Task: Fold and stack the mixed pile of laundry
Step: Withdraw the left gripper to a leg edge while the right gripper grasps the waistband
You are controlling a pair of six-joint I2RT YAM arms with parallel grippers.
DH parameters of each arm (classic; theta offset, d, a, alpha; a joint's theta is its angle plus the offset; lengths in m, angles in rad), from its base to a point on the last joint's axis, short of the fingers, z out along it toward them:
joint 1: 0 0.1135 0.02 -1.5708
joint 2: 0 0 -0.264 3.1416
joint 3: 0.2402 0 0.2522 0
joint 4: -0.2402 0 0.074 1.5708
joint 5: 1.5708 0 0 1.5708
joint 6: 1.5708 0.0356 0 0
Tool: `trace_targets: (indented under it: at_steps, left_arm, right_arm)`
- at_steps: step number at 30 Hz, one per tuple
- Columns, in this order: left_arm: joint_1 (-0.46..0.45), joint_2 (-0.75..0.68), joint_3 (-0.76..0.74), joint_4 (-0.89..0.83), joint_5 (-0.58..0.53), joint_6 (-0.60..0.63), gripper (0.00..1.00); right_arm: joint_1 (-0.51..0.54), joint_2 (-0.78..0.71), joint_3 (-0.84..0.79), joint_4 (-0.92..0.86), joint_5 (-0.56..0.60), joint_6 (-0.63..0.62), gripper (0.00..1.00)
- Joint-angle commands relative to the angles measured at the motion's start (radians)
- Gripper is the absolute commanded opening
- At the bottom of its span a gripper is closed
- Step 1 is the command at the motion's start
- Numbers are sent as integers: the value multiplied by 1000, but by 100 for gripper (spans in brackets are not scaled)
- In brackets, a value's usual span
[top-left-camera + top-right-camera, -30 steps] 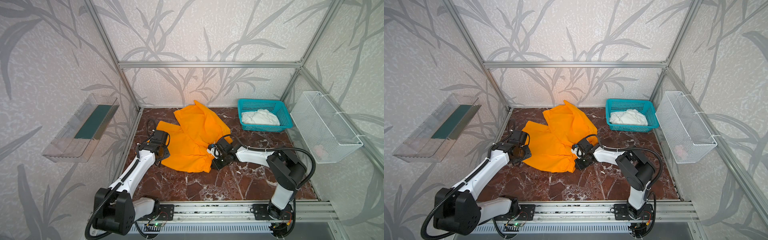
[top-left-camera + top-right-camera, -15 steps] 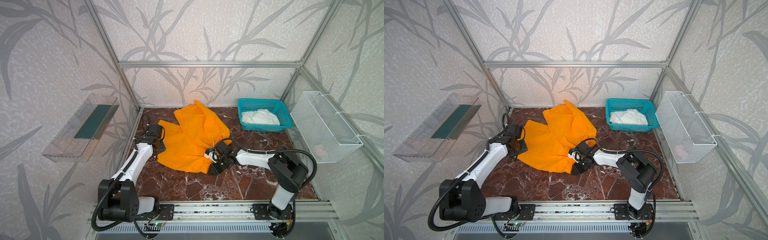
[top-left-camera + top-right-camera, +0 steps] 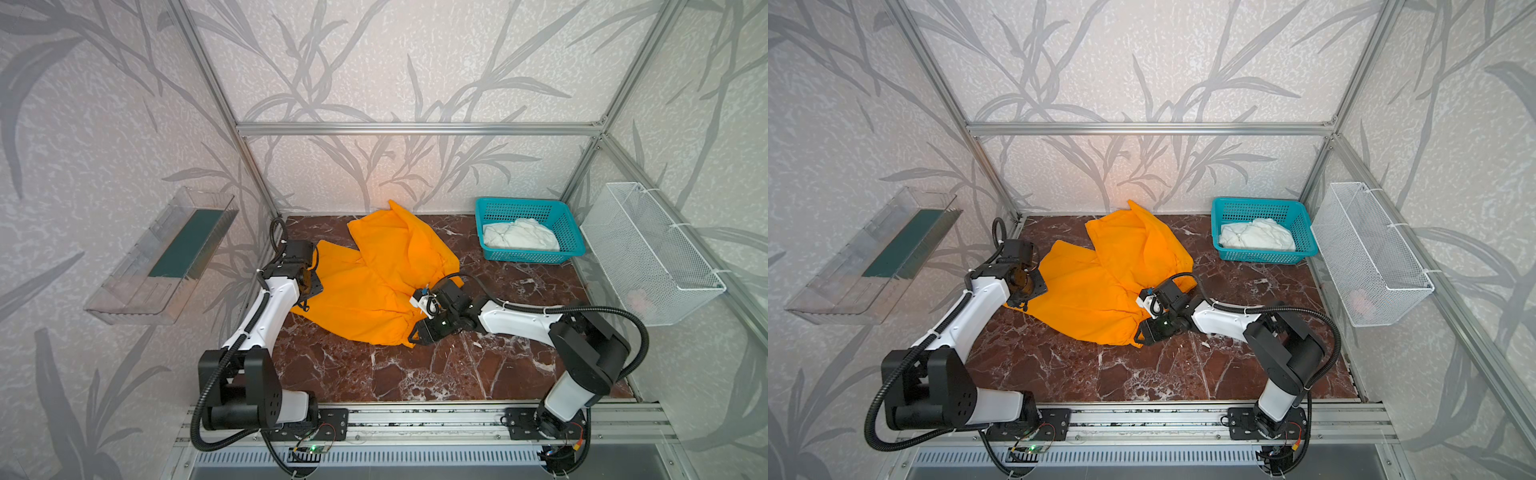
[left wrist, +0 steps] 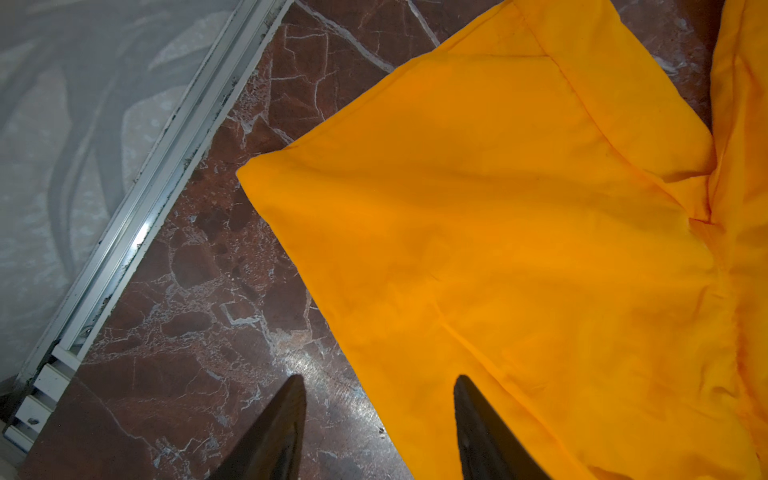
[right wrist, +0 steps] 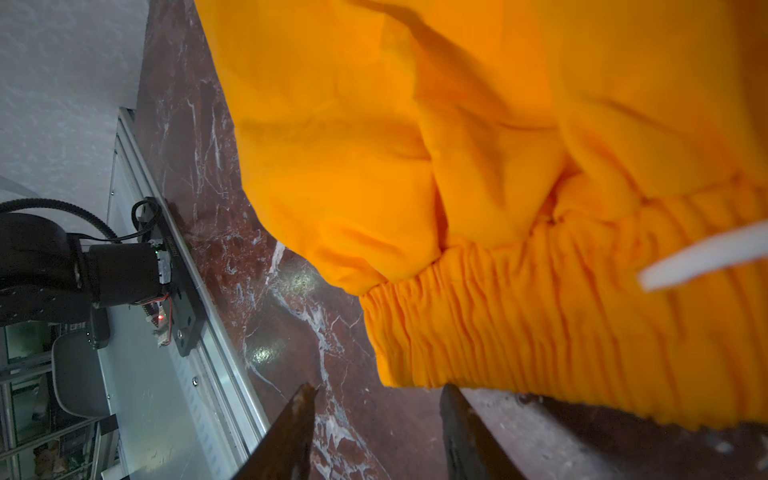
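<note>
1. While the orange trousers (image 3: 374, 286) lie loosely spread on the marble tabletop (image 3: 415, 374), left of centre and reaching the back wall, both arms sit low at their edges.
2. Left gripper (image 4: 376, 380): jaws spread, nothing between them. One finger is over bare marble and the other over orange cloth, with the trouser-leg edge running through the gap. Can't tell if it touches the cloth.
3. Right gripper (image 5: 376, 388): jaws spread, nothing pinched. It sits just beside the corner of the gathered elastic waistband (image 5: 540, 324), one fingertip close to the band's edge.
4. A blurred white strip (image 5: 702, 257) crosses the waistband in the right wrist view. Can't tell what it is.
5. In both top views the waistband end is bunched by the right gripper, and the far leg is folded over near the back wall.
6. White shirt (image 3: 519, 237): crumpled inside the teal plastic basket (image 3: 523, 202) in the back right corner, well apart from the trousers.
7. Wire basket (image 3: 648, 249) hangs on the right wall, clear plastic bin (image 3: 166, 249) on the left wall.
</note>
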Motion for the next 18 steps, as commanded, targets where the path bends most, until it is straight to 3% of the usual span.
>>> trace_targets:
  at_steps: [1, 8, 11, 18]
  left_arm:
    - [19, -31, 20, -26, -13, 22, 57]
    - [47, -32, 25, -26, 4, 31, 57]
    - [52, -30, 30, -31, 7, 39, 57]
    - [62, -25, 46, -48, 14, 86, 57]
  right_arm:
    - [6, 5, -19, 36, 30, 69, 50]
    - [18, 70, -17, 164, -23, 123, 50]
    - [19, 117, -7, 229, -43, 170, 45]
    - [19, 124, -37, 282, -27, 244, 14]
